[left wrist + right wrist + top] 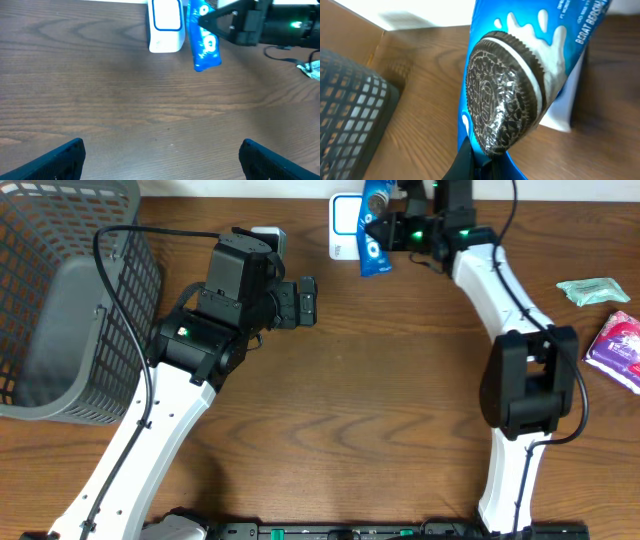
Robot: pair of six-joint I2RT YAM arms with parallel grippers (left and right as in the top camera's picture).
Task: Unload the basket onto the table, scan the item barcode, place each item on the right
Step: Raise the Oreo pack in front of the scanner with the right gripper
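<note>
The item is a blue cookie packet with a cookie printed on it. It hangs at the back of the table, just right of the white scanner. My right gripper is shut on the packet's edge, and in the right wrist view the jaws pinch its lower seam. The left wrist view shows the packet beside the scanner. My left gripper hovers left of the scanner, open with nothing between its fingers. No barcode is visible.
A grey wire basket fills the left side of the table. A green packet and a purple-pink packet lie at the right edge. Bare wood lies in front of the scanner.
</note>
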